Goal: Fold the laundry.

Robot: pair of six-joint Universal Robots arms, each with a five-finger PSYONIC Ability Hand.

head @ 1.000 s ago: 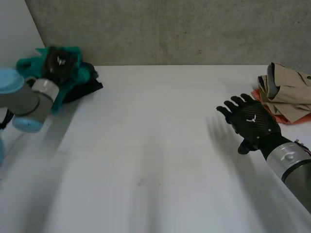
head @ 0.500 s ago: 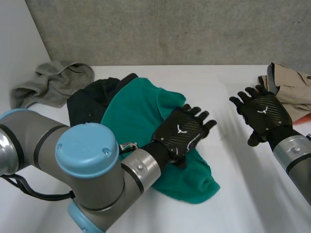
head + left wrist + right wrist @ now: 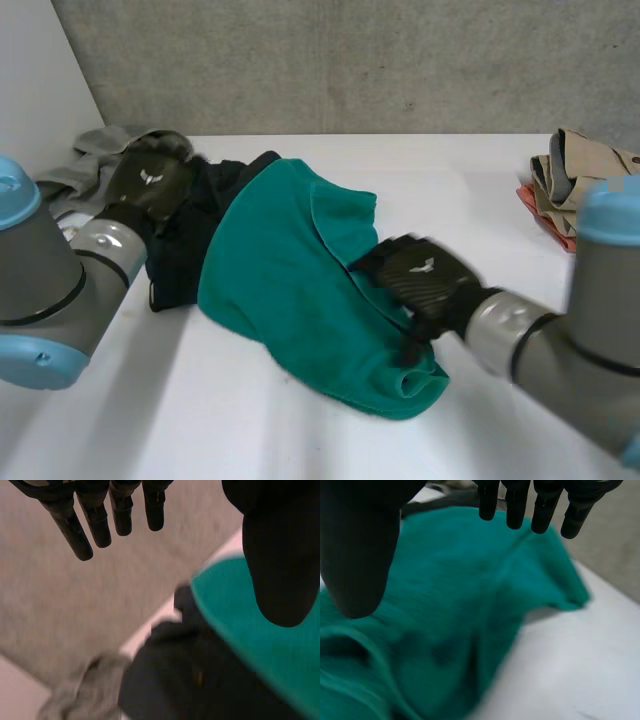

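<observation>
A teal cloth (image 3: 285, 290) lies crumpled across the middle of the white table (image 3: 470, 180), overlapping a black garment (image 3: 185, 255) at its left. My left hand (image 3: 150, 182) hovers open over the black garment's far left part; its wrist view shows straight fingers (image 3: 97, 520) above the black garment (image 3: 200, 680) and the teal cloth (image 3: 240, 610). My right hand (image 3: 420, 278) is open over the teal cloth's near right part. Its fingers (image 3: 517, 505) are straight and spread from the thumb above the teal cloth (image 3: 445, 630), pinching nothing.
A grey cloth (image 3: 85, 165) lies bunched at the far left corner, beyond the black garment. A folded beige garment (image 3: 590, 180) sits on an orange one (image 3: 540, 205) at the far right. A grey wall runs behind the table.
The teal and black clothes now lie on the table. My left hand has drawn back from the teal cloth to the far left. My right hand has come in from the right onto the teal cloth.
</observation>
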